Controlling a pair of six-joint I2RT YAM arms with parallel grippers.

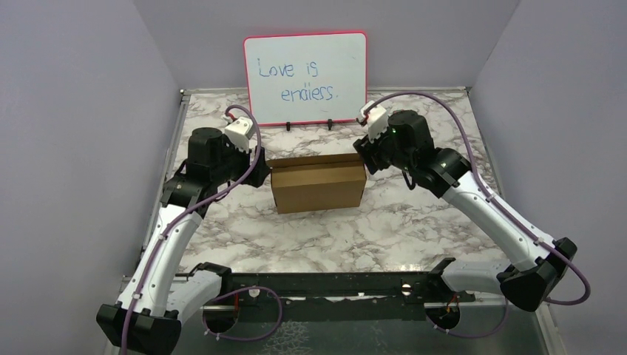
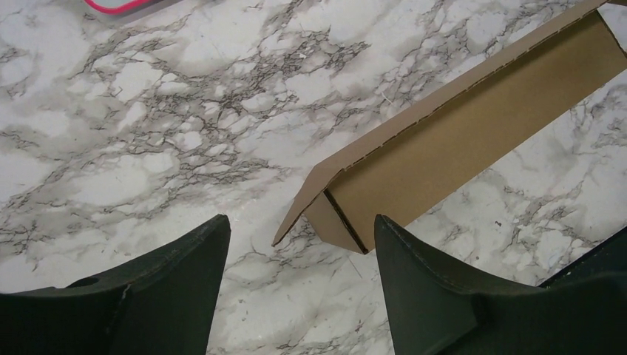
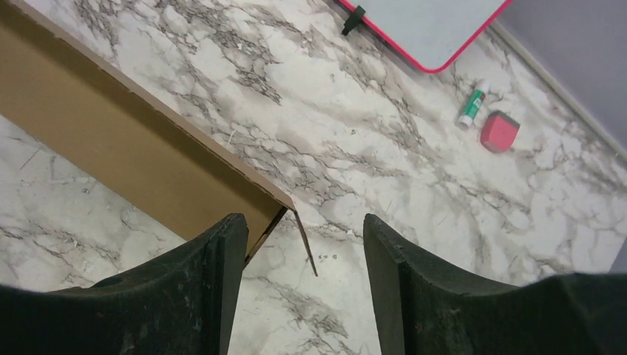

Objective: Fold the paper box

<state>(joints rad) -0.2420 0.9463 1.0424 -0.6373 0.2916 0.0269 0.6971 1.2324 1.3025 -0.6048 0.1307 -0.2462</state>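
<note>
Paper box (image 1: 318, 188) on my worktop (image 1: 414, 214), left fingers (image 2: 163, 288) at nine o'clock, right fingers (image 3: 444, 296) at three, both wide.

Soft, even light falls from above, and the top view is bright with no hard glare. The marble table (image 1: 414, 222) shows clear veins. The box (image 1: 318, 188) throws only a faint, blurred shadow along its near foot. The whiteboard (image 1: 305, 74) is evenly lit and its writing is legible. The bottom edge of that view is darker around the arm bases. In the wrist views the marble and cardboard edges are sharp, while the left gripper's fingers (image 2: 170, 296) and right gripper's fingers (image 3: 185, 296) are near-black with little detail and slightly soft.
</note>
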